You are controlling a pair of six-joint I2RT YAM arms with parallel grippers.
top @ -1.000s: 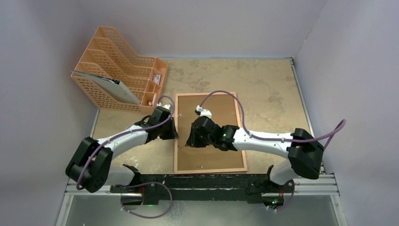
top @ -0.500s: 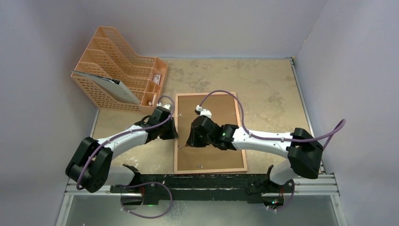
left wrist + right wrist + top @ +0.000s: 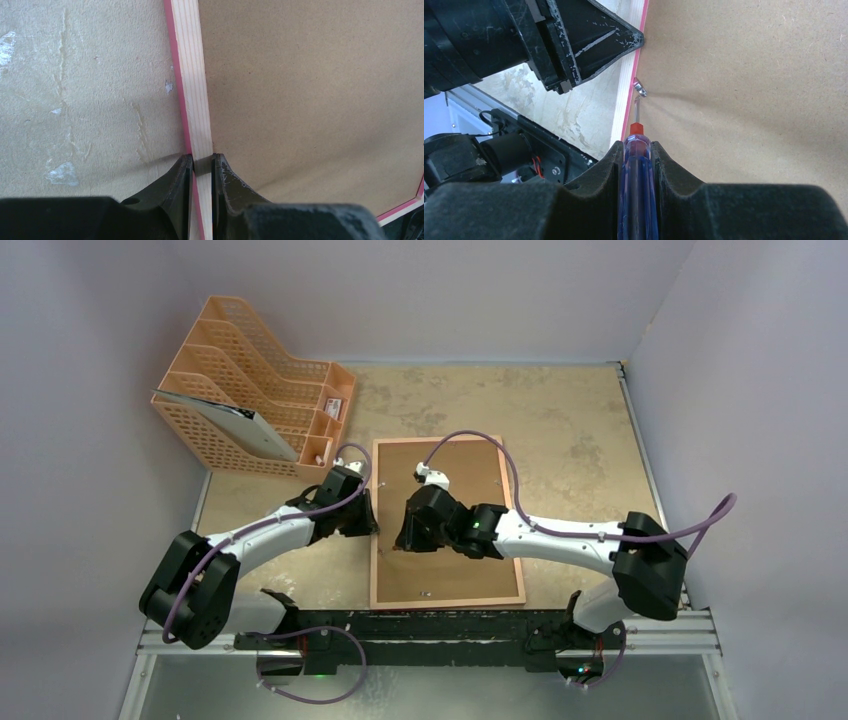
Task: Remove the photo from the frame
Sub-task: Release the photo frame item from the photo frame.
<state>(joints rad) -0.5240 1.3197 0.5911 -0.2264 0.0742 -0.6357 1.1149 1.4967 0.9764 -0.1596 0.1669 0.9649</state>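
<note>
Overhead camera looks down from behind; both wrist cameras, close in, share one edge of the frame point(image 3: 192, 75).

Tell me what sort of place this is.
Probably a lab robot test cell: plain walls box in a table, a left arm and right arm are bolted to a rail, and a file rack and frame sit as props.

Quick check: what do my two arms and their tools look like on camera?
Both arms match: the left arm and right arm have white links and bulky black joint housings. A purple cable loops along each. A green light glows near the right wrist. The left tool and right tool have black, tapered, scuffed fingers.
</note>
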